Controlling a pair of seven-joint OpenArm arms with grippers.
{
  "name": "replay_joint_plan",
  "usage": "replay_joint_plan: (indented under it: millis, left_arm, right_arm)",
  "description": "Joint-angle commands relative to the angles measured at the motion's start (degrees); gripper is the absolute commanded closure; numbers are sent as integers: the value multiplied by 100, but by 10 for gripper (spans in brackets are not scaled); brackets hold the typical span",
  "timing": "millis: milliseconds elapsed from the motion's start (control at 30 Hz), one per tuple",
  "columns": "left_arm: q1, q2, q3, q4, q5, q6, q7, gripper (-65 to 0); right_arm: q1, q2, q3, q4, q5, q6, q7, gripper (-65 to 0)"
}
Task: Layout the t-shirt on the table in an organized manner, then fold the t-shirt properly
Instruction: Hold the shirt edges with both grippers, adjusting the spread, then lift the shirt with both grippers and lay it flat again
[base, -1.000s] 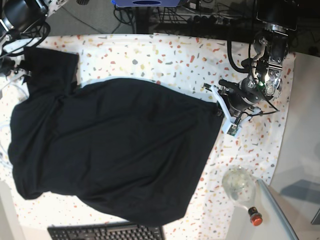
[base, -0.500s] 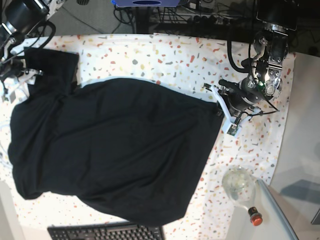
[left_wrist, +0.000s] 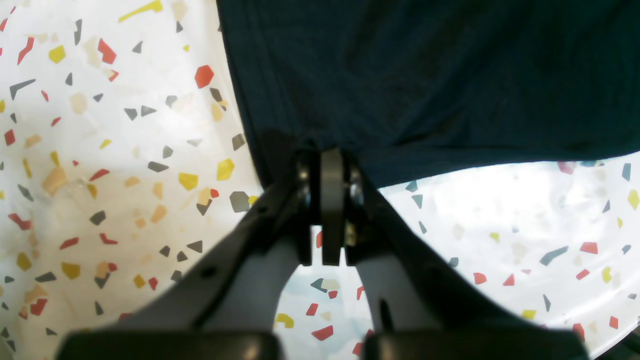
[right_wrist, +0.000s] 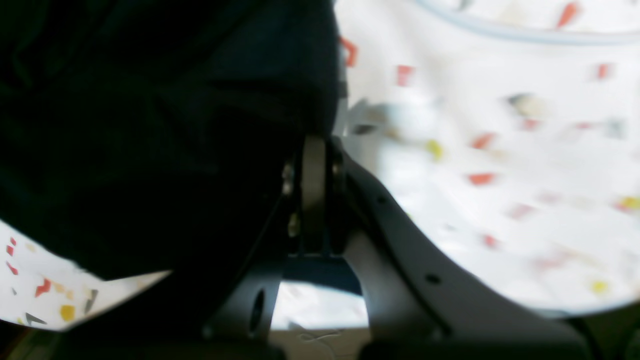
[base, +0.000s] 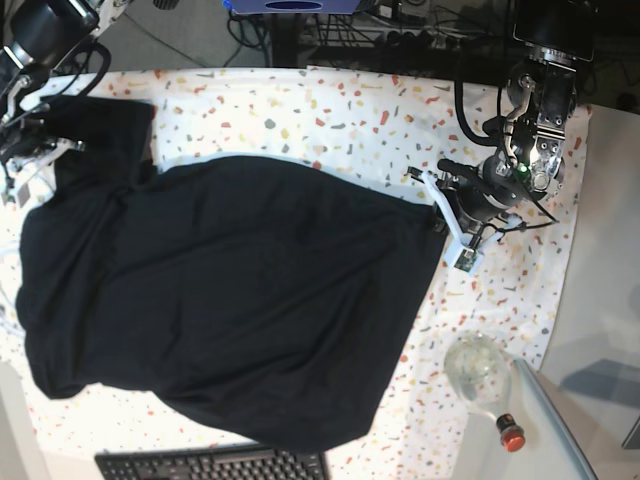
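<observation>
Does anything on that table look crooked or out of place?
Yes. The t-shirt lies askew on the table, its lower edge reaching the keyboard and one sleeve bunched at the far left. Each gripper pinches a shirt edge: left gripper, right gripper.

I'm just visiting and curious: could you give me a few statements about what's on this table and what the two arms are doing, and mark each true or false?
1. The t-shirt is black. True.
2. The left gripper is pinched shut on the t-shirt's edge. True.
3. The t-shirt is folded into a neat small square. False: it lies spread wide over the table.
4. A keyboard lies at the bottom edge of the base view. True.
5. The right gripper stands wide open, away from the cloth. False: it is shut at the t-shirt.
</observation>
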Motion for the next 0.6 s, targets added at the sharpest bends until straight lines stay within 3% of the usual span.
replay_joint_plan:
  millis: [0,100,200,367,467,567]
  left_arm:
    - [-112,-155,-39,141,99,-1,-90,0]
    - [-411,-146,67,221,785,-1,-90,0]
    - [-921,-32,383,291,1673,-1,-82,0]
    - [-2284,188,1139,71,2833,-27,-82,0]
    - [-3207,417,1535,-456,3211,-27,-82,0]
    - [-4200,751,1816,-1423,3484,-27,-82,0]
  right_arm:
    - [-50,134,-9,361,43,8,-14,0]
    - [82,160,-150,968,8,8,-49,0]
    - [539,670,-827,1100,-1,8,-181,0]
    - [2209,1567,-1952,660,-1,8,-629,0]
    - [3308,1936,-2620,-8,-1,8,-620,0]
    - [4372,2156,-3227,-1001,-1,8,-216,0]
